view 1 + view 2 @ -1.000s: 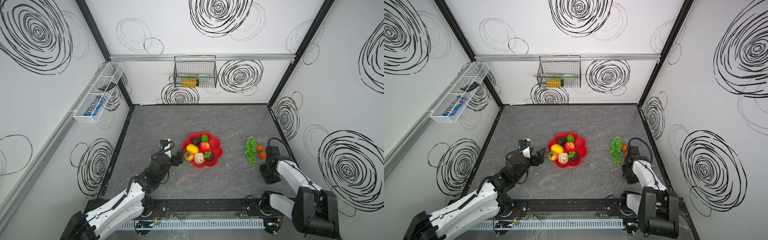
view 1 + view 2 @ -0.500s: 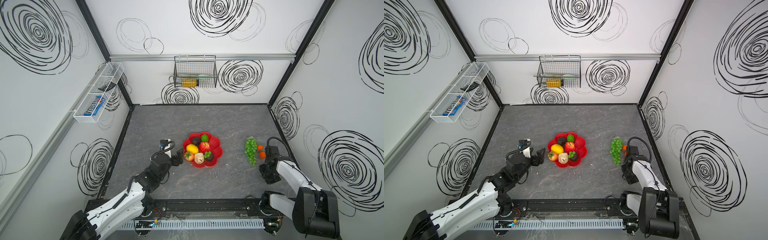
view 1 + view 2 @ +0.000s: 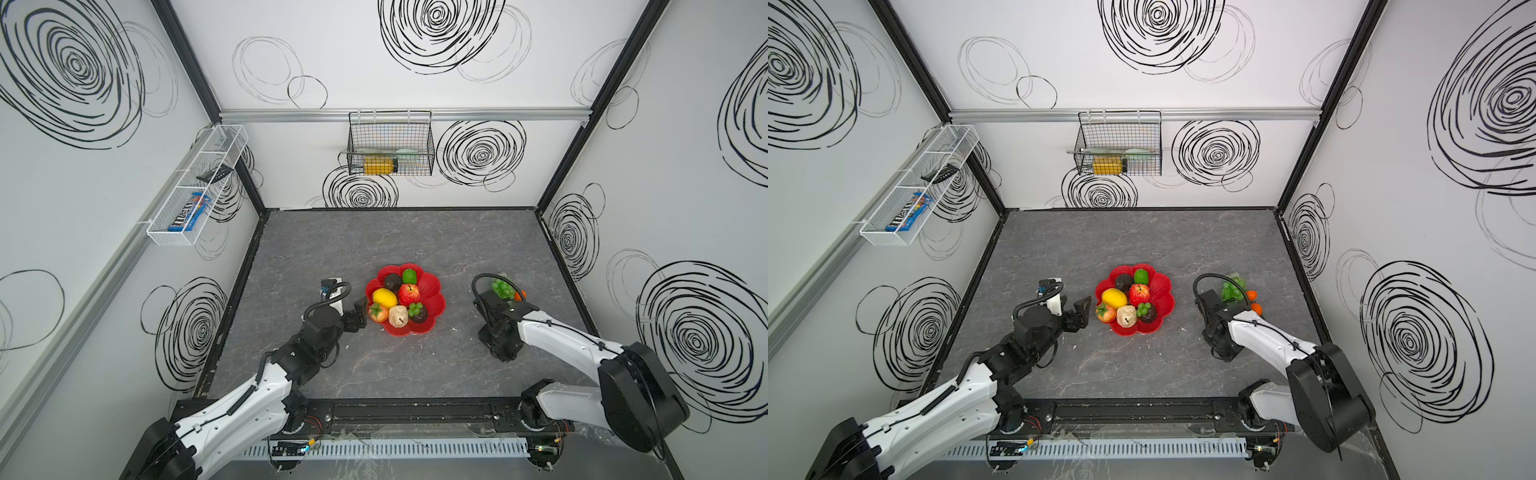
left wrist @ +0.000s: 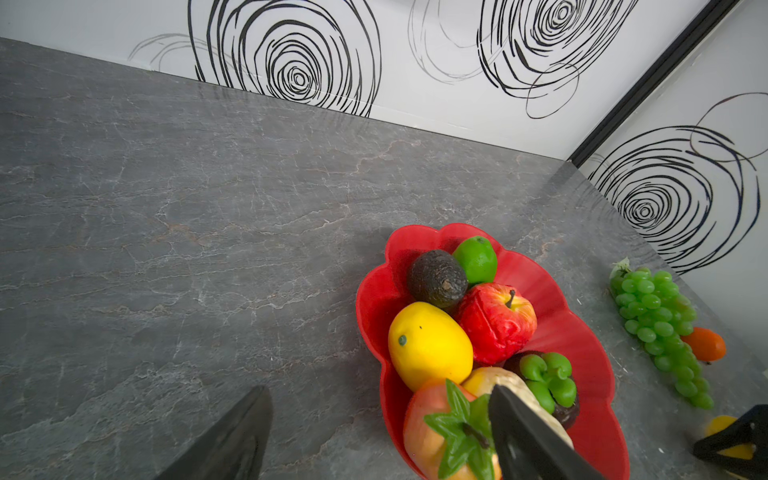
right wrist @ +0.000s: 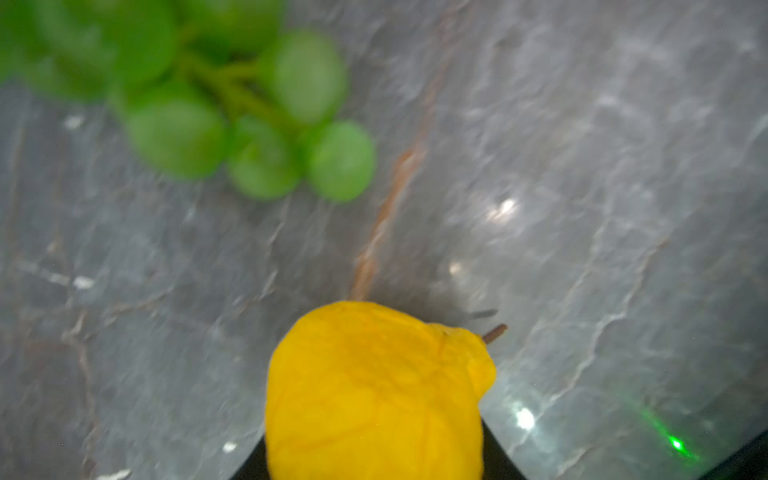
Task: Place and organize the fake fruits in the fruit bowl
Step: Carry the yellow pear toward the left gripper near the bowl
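Observation:
The red fruit bowl (image 3: 438, 299) (image 4: 582, 332) holds a lemon (image 3: 384, 298), apple (image 3: 409, 294), avocado (image 3: 392, 281), lime (image 3: 409, 275), beige pear (image 3: 398, 318), mangosteen (image 3: 417, 312) and an orange-red fruit with a green calyx (image 4: 432, 424). My left gripper (image 3: 359, 316) (image 4: 380, 436) is open at the bowl's left rim, one finger over that fruit. Green grapes (image 3: 500, 287) (image 4: 656, 324) and small oranges (image 3: 1251, 295) lie on the table to the right. Beside them my right gripper (image 5: 374, 457) is shut on a yellow pear (image 5: 374, 390), low over the table; the arm hides it in both top views.
A black wire basket (image 3: 390, 145) with a yellow bottle hangs on the back wall. A white mesh tray (image 3: 195, 187) hangs on the left wall. Walls close in the grey table (image 3: 374, 241) at the back and on both sides.
My right arm has shifted a little to the left, and its wrist now covers part of the grapes. The left arm has not moved.

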